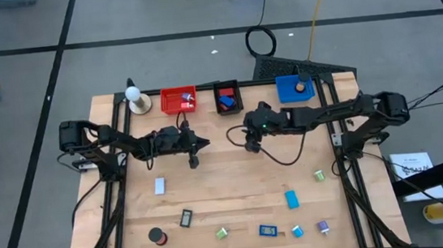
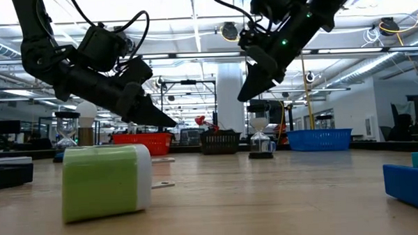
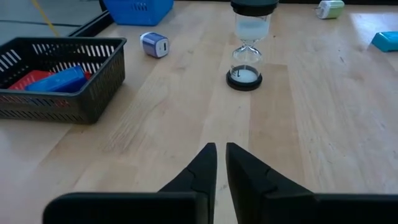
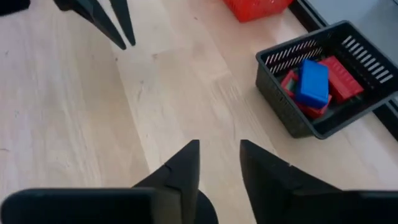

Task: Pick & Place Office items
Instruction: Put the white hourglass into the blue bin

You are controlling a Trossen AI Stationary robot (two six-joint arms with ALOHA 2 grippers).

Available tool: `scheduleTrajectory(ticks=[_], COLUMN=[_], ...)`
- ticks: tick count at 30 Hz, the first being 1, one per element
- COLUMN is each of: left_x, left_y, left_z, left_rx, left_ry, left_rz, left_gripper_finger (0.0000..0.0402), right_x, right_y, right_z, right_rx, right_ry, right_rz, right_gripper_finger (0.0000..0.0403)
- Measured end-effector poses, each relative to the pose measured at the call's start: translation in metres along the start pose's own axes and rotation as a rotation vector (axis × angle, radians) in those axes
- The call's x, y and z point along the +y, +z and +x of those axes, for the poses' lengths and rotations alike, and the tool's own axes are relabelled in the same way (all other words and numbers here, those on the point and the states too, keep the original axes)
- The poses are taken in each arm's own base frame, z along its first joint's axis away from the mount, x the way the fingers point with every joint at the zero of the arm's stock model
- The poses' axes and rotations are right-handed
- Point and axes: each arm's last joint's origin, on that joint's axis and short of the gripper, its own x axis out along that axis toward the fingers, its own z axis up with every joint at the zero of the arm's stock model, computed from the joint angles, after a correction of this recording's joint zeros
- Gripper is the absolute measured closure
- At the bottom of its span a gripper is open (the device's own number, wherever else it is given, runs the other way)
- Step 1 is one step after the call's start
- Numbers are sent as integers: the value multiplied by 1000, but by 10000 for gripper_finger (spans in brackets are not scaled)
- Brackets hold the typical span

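Note:
Small office items lie loose on the near half of the wooden table: a light-blue block [image 1: 160, 186], a black-framed rectangle [image 1: 186, 218], a black roll [image 1: 159, 237], a green charger plug and a purple charger plug. My left gripper [image 1: 194, 155] [image 3: 221, 146] hovers shut over bare wood at mid-table. My right gripper [image 1: 252, 143] [image 4: 219, 143] hangs open, slanting down, with nothing between its fingers. A small hourglass [image 3: 245, 53] [image 2: 260, 140] stands upright on its base just below it.
Along the far edge stand a red bin [image 1: 178, 100], a black bin [image 4: 323, 127] holding red and blue blocks, and a blue bin [image 1: 295, 88]. A white ball on a tan base [image 1: 136, 100] stands far left. Bare wood lies between the two grippers.

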Motion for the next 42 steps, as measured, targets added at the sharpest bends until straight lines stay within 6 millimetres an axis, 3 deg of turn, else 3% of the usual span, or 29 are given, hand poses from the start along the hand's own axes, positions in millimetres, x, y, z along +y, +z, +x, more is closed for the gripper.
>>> scheduleTrajectory(ticks=[10,19,22,28,42], left_x=[0,0,0,0,0], left_y=[0,0,0,0,0], left_z=[0,0,0,0,0], left_rx=[0,-1,-1,-1,-1], left_ry=[0,0,0,0,1], left_rz=[-2,-2,-2,-1,-1], left_gripper_finger=[357,357,357,357,357], right_x=[-1,-12,-12,-11,3], right_y=[2,38,46,42,23], right_z=[0,-29,-37,-36,2], right_rx=[-3,176,198,252,408], right_ry=[-4,-50,-30,36,109], right_rz=[-26,90,103,119,29], right_gripper_finger=[189,109,96,81,64])
